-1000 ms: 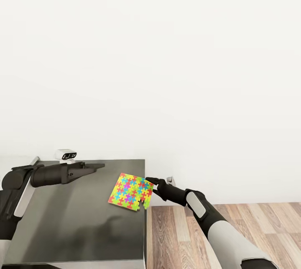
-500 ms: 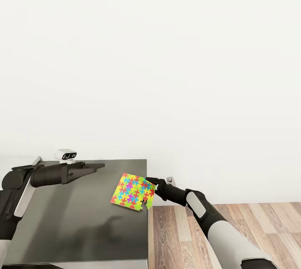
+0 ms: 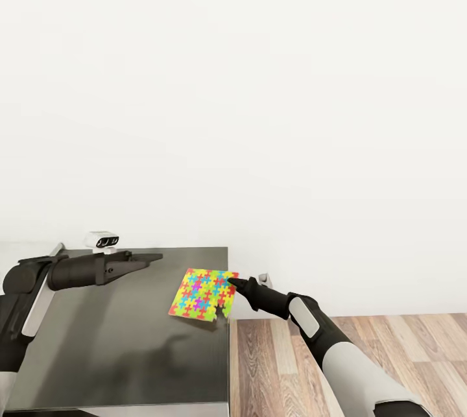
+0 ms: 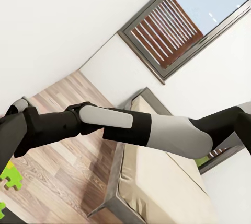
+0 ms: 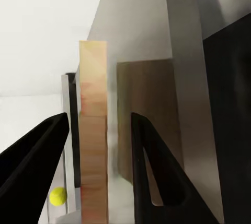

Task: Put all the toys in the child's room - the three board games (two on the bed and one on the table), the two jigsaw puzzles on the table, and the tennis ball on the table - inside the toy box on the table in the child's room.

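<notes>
ok so the jigsaw puzzle (image 3: 202, 294) is held just above the dark grey worktop (image 3: 117, 339), right up at its right-hand edge. Its far right corner looks like it pokes a bit past that edge, over the wood-plank floor (image 3: 363, 352). It's the bright yellow/blue/red/green one, and the corner nearest the robot has a jagged, bitten-out look. The right tool (image 3: 235, 283) comes in from the floor side with its tip against the puzzle's right edge. From the head view alone I honestly can't say if it's pinching anything. The right wrist view helps: the two dark fingers (image 5: 36, 166) are spread well apart, with the puzzle between them, seen edge-on as a wood-coloured strip. So I'd call it holding the puzzle by its edge. Also in that view, the tennis ball (image 5: 58, 196) is a small yellow dot way off past the fingers, on something pale. The left tool (image 3: 146, 256) hangs over the back left part of the dark worktop, pointing toward the puzzle but well apart from it. Its fingers look like one thin wedge from that angle, so I can't tell if it's closed or a bit open. The left wrist view looks across the right forearm to the bed (image 4: 157, 182), with its beige mattress and thin dark frame. There's a dark-framed window (image 4: 178, 25) on the white wall behind it, and a green scrap of the puzzle sits in the corner.
</notes>
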Controlling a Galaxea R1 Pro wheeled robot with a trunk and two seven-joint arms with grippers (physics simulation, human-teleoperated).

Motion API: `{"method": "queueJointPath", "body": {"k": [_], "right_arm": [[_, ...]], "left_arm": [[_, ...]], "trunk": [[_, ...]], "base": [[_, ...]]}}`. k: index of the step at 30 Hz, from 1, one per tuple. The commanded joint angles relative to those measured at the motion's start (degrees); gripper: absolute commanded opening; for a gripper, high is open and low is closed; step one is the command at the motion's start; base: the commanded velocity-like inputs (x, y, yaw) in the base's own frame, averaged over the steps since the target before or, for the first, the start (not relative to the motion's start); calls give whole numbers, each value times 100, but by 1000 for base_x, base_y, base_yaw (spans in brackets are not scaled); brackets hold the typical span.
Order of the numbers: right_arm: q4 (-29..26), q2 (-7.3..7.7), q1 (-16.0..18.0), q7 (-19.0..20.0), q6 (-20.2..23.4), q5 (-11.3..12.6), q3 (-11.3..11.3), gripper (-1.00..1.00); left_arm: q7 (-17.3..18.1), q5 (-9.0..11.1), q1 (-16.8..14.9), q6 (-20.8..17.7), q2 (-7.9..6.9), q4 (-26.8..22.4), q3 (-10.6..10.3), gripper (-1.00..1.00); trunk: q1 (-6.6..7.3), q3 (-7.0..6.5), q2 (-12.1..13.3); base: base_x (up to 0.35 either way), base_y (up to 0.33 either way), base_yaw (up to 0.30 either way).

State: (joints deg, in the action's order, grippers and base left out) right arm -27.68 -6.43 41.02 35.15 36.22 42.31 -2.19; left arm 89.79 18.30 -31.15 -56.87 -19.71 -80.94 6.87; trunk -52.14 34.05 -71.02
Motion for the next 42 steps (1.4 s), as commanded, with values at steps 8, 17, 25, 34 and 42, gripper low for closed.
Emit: {"method": "queueJointPath", "body": {"k": [8, 17, 25, 34, 42], "right_arm": [[0, 2, 3, -8, 25, 22, -10, -100], [0, 3, 3, -4, 25, 19, -10, -100], [-6, 9, -2, 1, 25, 17, -10, -100], [-9, 10, 2, -9, 27, 21, -8, -100], [-9, 59, 1, -13, 42, 29, 4, -100]], "left_arm": [[21, -2, -2, -61, -2, -2, -1, 100], [21, 1, 10, -108, -6, -1, 6, 100], [21, -7, 6, -230, -15, -1, 12, 100], [21, -6, 4, -268, -22, -1, 14, 100], [21, -10, -2, -272, -19, -1, 8, 100]], "trunk": [[0, 5, -3], [44, -31, 77], [220, -174, 398], [417, -336, 759], [593, -479, 1080]], "base": [[0, 0, 0], [0, 0, 0], [0, 0, 0], [-21, 0, 0], [-149, 0, 0]]}}
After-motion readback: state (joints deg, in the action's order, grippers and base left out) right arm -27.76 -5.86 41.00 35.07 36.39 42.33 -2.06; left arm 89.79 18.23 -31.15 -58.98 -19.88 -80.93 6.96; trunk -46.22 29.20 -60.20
